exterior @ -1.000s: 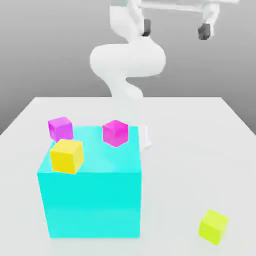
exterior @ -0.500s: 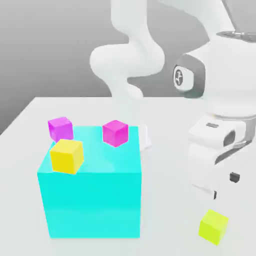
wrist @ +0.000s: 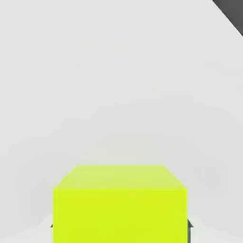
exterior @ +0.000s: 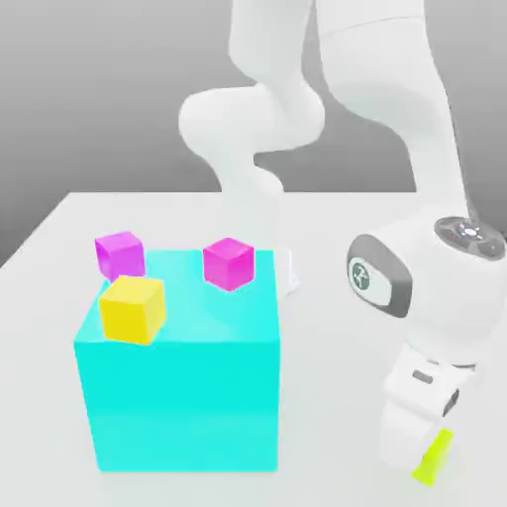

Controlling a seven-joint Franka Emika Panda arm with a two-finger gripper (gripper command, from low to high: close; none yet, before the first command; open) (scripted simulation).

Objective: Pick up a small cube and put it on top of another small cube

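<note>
Now that the lime cube (wrist: 119,203) sits squeezed between the jaws of the end effector (exterior: 428,465), the grasp looks made: a second ago the arm hung high above the worktop (exterior: 337,248) with its jaws wide, and it has since swung down at the exterior view's right and clamped on the cube. That cube rests low on the worktop, mostly hidden behind the hand. Lifting comes next, I judge. Well apart, at the exterior view's left, the golden-yellow cube (exterior: 132,309) waits atop the big cyan block (exterior: 178,396), near two magenta cubes (exterior: 228,263).
</note>
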